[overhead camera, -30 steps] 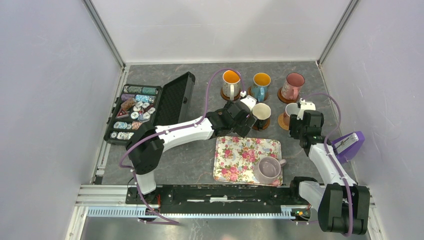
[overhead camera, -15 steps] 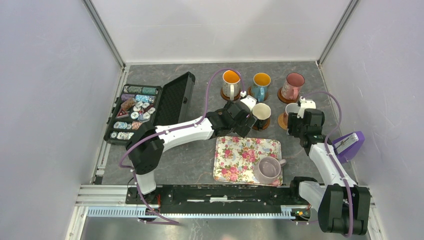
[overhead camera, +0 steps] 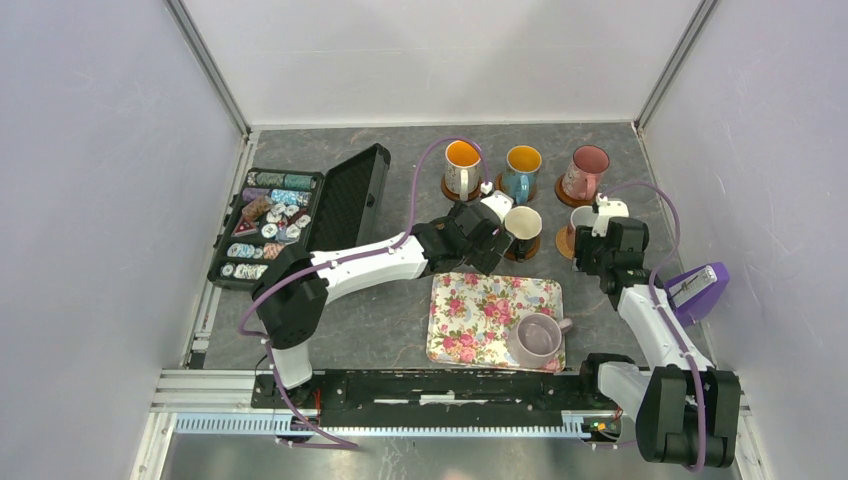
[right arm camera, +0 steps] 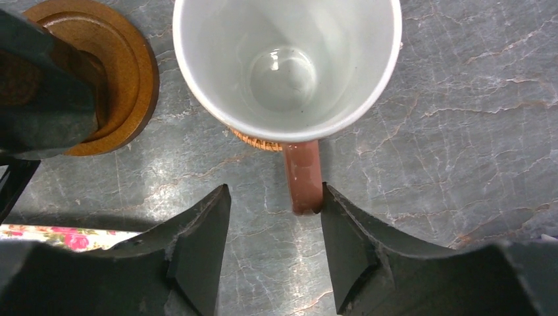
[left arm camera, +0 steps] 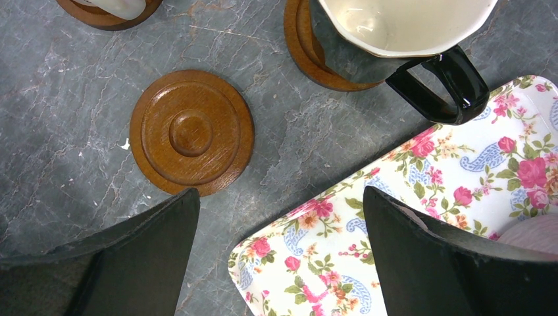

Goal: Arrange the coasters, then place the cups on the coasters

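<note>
My right gripper [right arm camera: 275, 194] is open at the handle [right arm camera: 303, 178] of a white cup [right arm camera: 286, 66] that stands on the tan cork coaster [right arm camera: 258, 141]; only the right finger [right arm camera: 342, 224] touches the handle. My left gripper [left arm camera: 281, 194] hangs open over the tray's corner, with a bare brown coaster [left arm camera: 191, 131] just ahead of it. The black cup [left arm camera: 408, 26] sits on a coaster [left arm camera: 309, 52]. At the back, the white-and-orange cup [overhead camera: 462, 166], blue cup [overhead camera: 521, 172] and pink cup [overhead camera: 585, 172] each stand on a dark coaster. The lilac cup [overhead camera: 538, 338] is on the tray.
The floral tray [overhead camera: 480, 310] lies in front of the arms' bases. An open black case of poker chips [overhead camera: 270, 225] stands at the left, its lid [overhead camera: 352, 192] raised. A purple device [overhead camera: 697, 285] sits by the right wall. Walls close in both sides and the back.
The right jaws have spread apart at the white cup's handle, and that wrist has crept slightly toward the back. The left arm and all cups have stayed put.
</note>
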Controlling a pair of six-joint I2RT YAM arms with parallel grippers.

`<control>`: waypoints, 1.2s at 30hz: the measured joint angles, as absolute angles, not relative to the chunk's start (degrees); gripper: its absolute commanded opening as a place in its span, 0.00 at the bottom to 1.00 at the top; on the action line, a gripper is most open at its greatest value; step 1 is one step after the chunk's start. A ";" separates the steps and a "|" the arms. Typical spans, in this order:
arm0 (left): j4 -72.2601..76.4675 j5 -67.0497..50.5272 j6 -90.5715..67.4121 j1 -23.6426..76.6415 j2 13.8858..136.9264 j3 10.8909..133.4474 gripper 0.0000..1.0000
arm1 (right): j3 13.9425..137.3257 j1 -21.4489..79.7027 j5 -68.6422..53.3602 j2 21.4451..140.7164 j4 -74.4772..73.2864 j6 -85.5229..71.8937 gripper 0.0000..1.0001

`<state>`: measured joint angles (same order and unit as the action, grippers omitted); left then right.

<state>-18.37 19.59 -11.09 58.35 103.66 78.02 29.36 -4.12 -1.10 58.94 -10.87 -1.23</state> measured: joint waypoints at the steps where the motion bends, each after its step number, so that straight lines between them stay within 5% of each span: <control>1: -18.35 19.49 -11.09 58.28 103.66 78.02 1.00 | 29.36 -4.12 -1.43 58.92 -10.94 -1.21 0.69; 10: -18.24 18.17 -10.55 58.08 103.53 77.87 1.00 | 32.93 -4.12 -3.88 56.80 -18.06 6.44 0.98; 19: -18.28 14.17 -6.72 57.80 97.95 75.20 1.00 | 35.38 -4.12 -14.24 46.70 -25.04 24.58 0.97; 25: -19.09 8.64 -5.28 56.69 95.77 75.20 1.00 | 39.77 -4.12 -27.77 44.82 -34.81 46.72 0.83; 31: -20.18 4.34 -5.23 54.78 94.85 75.20 1.00 | 44.84 -4.12 -36.16 52.05 -51.03 71.35 0.72; 36: -21.21 2.79 -5.19 53.28 94.54 75.20 1.00 | 49.56 -4.12 -38.50 61.60 -63.61 88.36 0.75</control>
